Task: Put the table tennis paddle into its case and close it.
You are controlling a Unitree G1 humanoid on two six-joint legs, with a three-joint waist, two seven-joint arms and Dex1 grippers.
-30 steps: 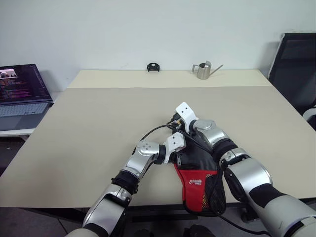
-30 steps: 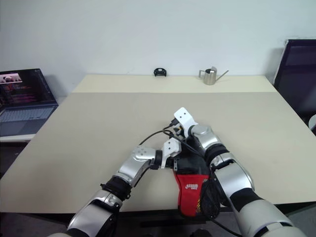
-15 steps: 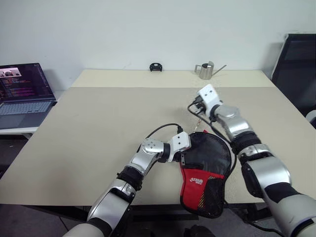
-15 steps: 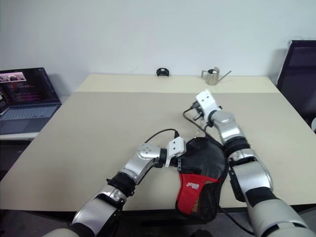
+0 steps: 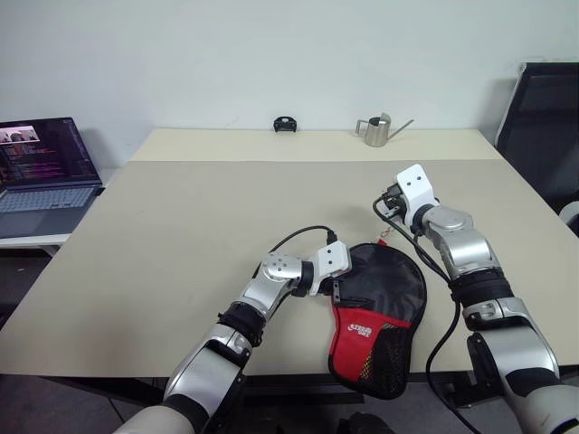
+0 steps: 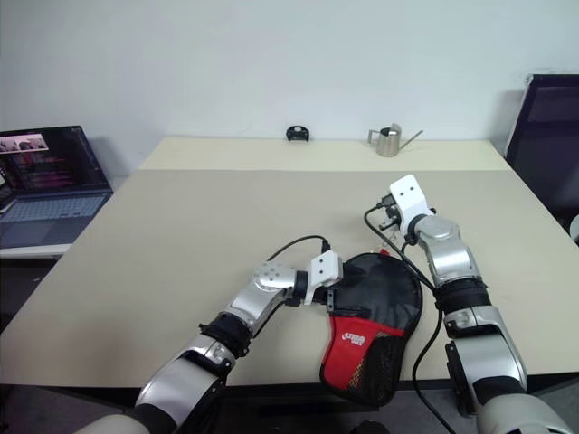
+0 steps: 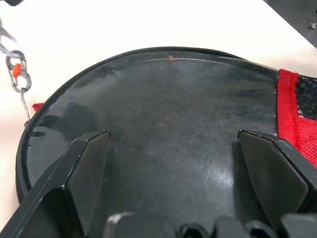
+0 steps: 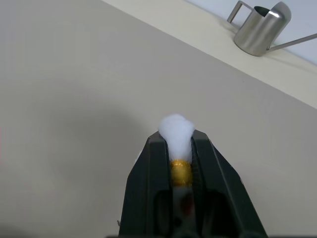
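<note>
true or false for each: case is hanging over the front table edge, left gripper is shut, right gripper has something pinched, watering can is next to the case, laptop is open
1. The case hangs partly over the table's near edge. True.
2. The left gripper is shut. False: its fingers stand wide apart over the case's black face.
3. The right gripper pinches something. True: a small white and gold pull sits between its closed fingers.
4. The metal watering can stands right beside the case. False: it stands at the table's far edge, well apart from it.
5. The laptop is closed. False: it is open with its screen lit.
</note>
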